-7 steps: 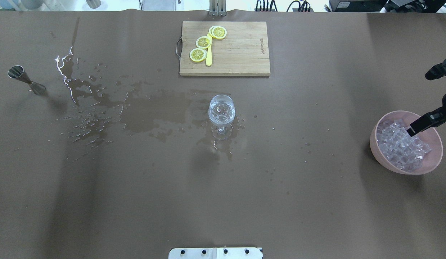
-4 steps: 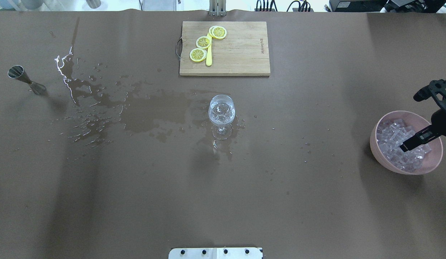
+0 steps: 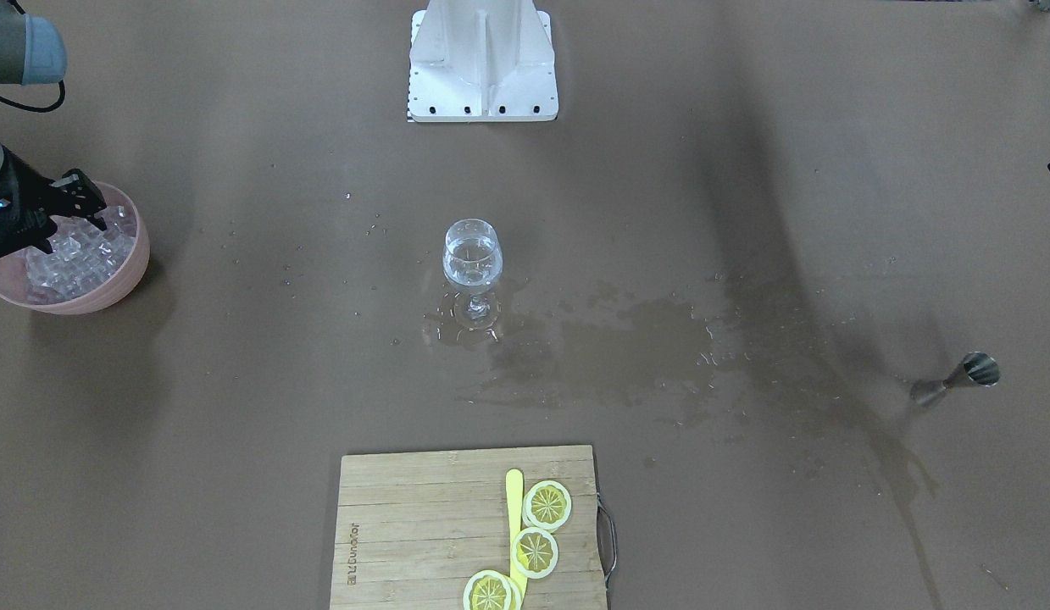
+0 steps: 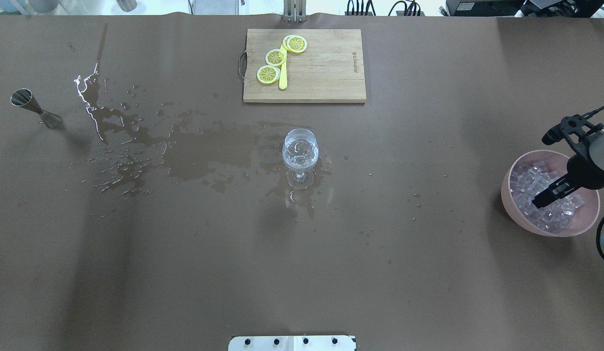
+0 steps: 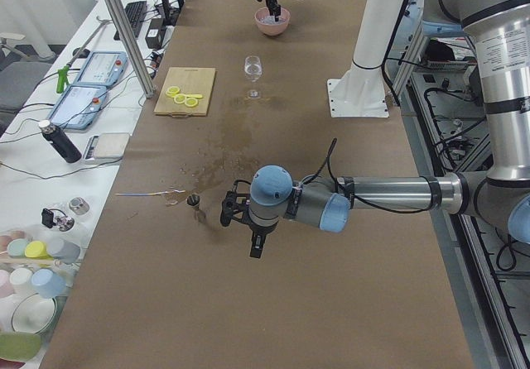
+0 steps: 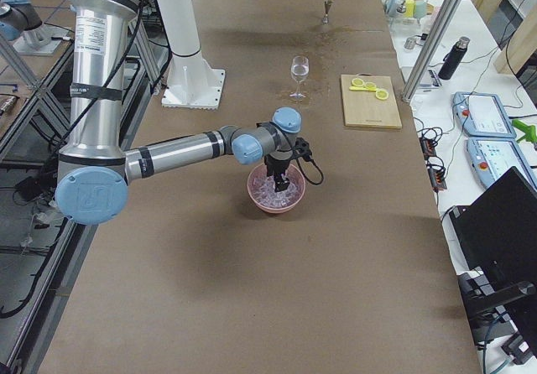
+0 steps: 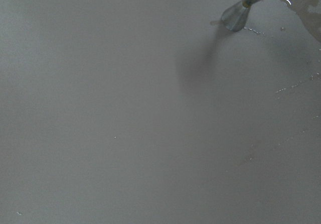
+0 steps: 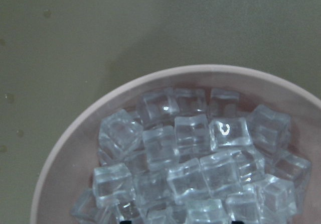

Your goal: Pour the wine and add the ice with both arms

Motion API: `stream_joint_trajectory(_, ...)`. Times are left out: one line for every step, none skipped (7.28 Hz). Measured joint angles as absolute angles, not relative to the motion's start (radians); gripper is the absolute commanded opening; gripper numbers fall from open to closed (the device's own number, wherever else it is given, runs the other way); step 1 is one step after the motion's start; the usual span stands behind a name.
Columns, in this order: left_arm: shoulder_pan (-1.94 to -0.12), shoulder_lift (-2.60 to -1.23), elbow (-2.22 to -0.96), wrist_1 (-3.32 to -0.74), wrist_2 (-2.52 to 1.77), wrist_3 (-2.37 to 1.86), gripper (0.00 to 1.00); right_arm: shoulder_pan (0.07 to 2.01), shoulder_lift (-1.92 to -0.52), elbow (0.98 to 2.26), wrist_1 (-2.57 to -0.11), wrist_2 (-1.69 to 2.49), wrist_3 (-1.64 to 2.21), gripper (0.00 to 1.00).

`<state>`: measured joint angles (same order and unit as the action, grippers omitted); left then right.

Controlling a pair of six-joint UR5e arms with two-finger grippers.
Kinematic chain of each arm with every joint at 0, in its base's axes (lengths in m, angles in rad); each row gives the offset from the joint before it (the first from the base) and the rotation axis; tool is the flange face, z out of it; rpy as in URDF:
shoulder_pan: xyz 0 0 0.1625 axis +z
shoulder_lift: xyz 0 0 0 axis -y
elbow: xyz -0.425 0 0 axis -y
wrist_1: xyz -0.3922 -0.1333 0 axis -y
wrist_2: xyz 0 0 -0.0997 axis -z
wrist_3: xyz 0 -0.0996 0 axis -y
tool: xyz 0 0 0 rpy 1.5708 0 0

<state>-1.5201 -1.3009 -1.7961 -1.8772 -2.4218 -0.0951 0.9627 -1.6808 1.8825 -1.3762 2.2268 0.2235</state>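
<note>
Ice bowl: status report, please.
Right pincer open, over ice in pink bowl. Left pincer near measuring cup, state unclear. Glass holds clear liquid. Nothing between bowl and glass.

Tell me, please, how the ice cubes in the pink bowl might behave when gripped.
The ice looks glossy and smooth-faced, so probably slippery to pinch. It lies loosely heaped in the pink bowl, so neighbouring cubes will likely shift.
</note>
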Motion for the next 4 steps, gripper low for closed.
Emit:
stream_joint_trajectory(-1.52,-1.301,-1.796,-1.877,-2.421,-0.095,0.99,0.962,-1.681,1.876,-1.376,2.225,0.221,0.1)
stream_joint_trajectory(-1.52,-1.301,-1.796,-1.878,-2.421,-0.095,0.99,0.962,-1.683,1.87,-1.376,2.224,0.21,0.0)
stream_joint_trajectory(-1.52,-1.301,-1.796,-1.878,-2.421,-0.095,0.99,0.964,-1.683,1.864,-1.376,2.225,0.195,0.0)
stream_joint_trajectory(-1.52,-1.302,-1.796,-1.878,-2.421,-0.095,0.99,0.967,-1.68,1.863,-1.377,2.229,0.186,0.0)
